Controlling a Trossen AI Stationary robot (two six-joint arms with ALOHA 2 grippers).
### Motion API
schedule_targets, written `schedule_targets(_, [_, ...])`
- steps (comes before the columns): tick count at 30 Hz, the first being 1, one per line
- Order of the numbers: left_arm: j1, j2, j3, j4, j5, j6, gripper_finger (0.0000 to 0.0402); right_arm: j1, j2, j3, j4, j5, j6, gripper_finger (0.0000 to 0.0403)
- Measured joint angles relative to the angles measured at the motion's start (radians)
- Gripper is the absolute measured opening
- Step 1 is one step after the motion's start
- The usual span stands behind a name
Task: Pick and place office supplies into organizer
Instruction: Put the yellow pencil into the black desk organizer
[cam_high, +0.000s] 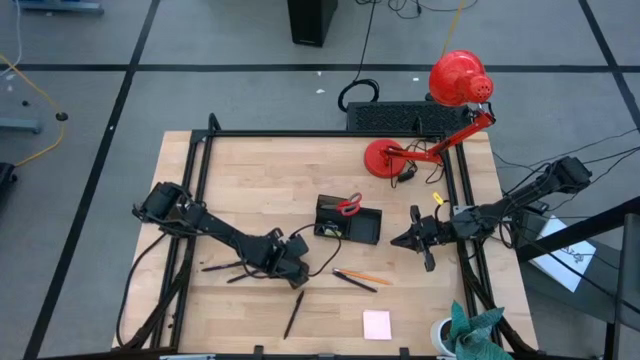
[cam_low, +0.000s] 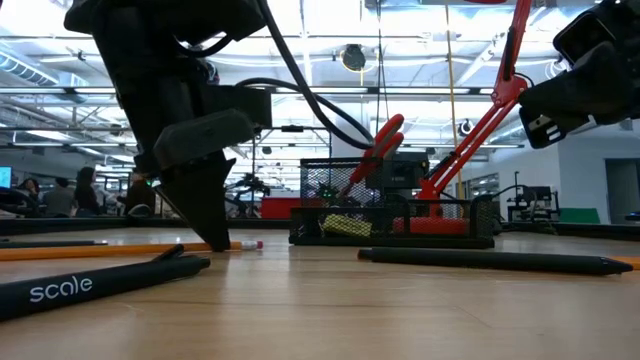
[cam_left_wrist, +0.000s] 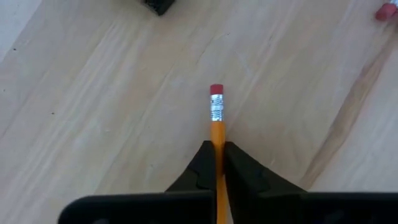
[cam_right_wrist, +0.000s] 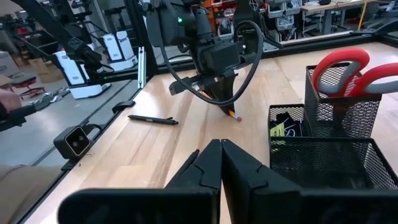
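Observation:
My left gripper (cam_high: 296, 272) stands near the table's middle, pointing steeply down, shut on an orange pencil (cam_left_wrist: 217, 134) with a red eraser (cam_left_wrist: 216, 90). The black mesh organizer (cam_high: 348, 224) sits at the table's centre, with red-handled scissors (cam_high: 349, 207) upright in its taller section. My right gripper (cam_right_wrist: 221, 158) is shut on nothing and hovers level, right of the organizer. Black pens (cam_high: 220, 267) (cam_high: 293, 314) lie on the wood. A second pencil and a pen (cam_high: 357, 279) lie near the organizer. A pink sticky-note pad (cam_high: 377, 324) lies by the near edge. My left gripper pinches the pencil's shaft (cam_left_wrist: 217, 146) between its two fingers, a short way behind the metal band and eraser. The fingers come from above, slanting down, and the eraser end sticks out past their tips. The pencil (cam_low: 120, 251) lies level on the table.
A red desk lamp (cam_high: 440, 120) and a black keyboard-like slab (cam_high: 400, 118) stand at the far right. A black frame (cam_high: 200, 170) borders the table. A pen marked "scale" (cam_low: 100, 282) lies close to the low camera. Bare wood lies between my left gripper and the organizer.

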Motion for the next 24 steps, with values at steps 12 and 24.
schedule_targets(12, [-0.005,-0.02,-0.007,0.13,-0.073,0.084,0.0012,0.027,0.0,-0.001,-0.003,0.001,0.011,0.0])
schedule_targets(24, [-0.001,-0.134,-0.008,0.335,-0.136,0.333,0.0019,0.027,0.001,-0.001,-0.006,0.002,0.003,0.0])
